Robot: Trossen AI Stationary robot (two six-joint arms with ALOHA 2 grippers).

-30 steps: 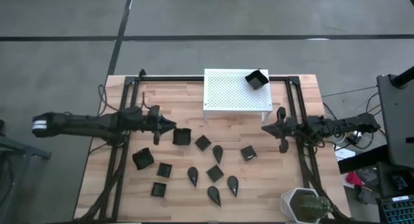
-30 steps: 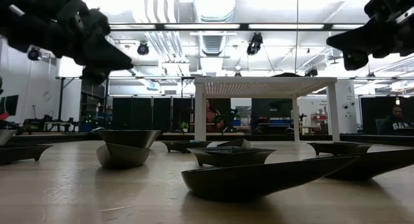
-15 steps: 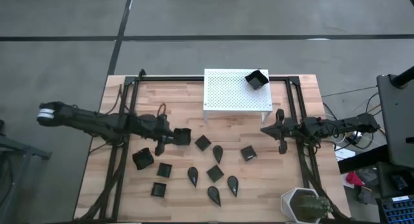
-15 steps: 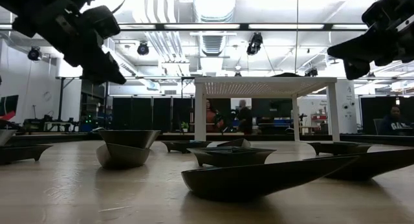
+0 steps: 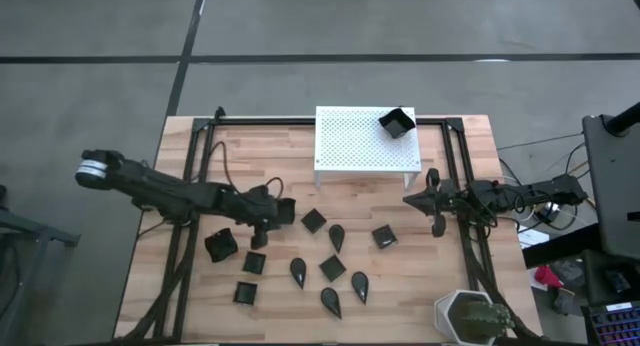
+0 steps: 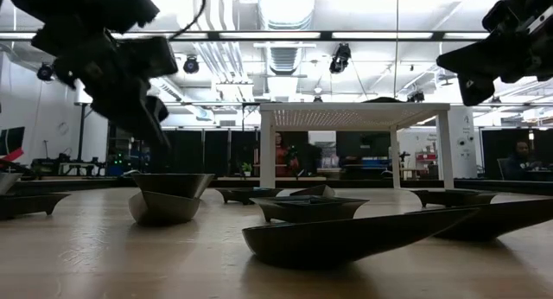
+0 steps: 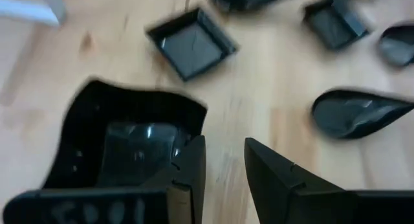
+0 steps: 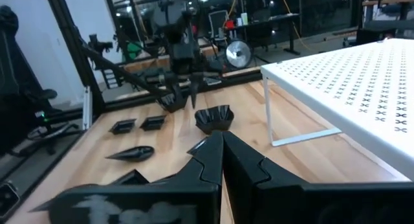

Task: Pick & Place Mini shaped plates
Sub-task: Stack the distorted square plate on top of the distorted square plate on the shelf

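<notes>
Several mini shaped plates, small black square and teardrop dishes (image 5: pixel 332 268), lie on the wooden table, and one square plate (image 5: pixel 397 122) sits on the white perforated stand (image 5: pixel 355 141). My left gripper (image 7: pixel 223 146) is open and tipped downward just beside the near edge of a larger square plate (image 7: pixel 110 133), with bare wood showing between its fingers. In the low view its fingertips (image 6: pixel 160 136) hang clear above the dishes. My right gripper (image 5: pixel 432 201) waits at the table's right side, shut and level, holding nothing.
A white pot with a green plant (image 5: pixel 470 316) stands at the near right corner. Black frame rails (image 5: pixel 195 186) run along both sides of the table. Bare wood lies between the stand and the dishes, and at the near left.
My left gripper has come down and toward the table's near edge, tipping from nearly level to pointing steeply down, and now hangs beside the larger square plate. No plate has moved.
</notes>
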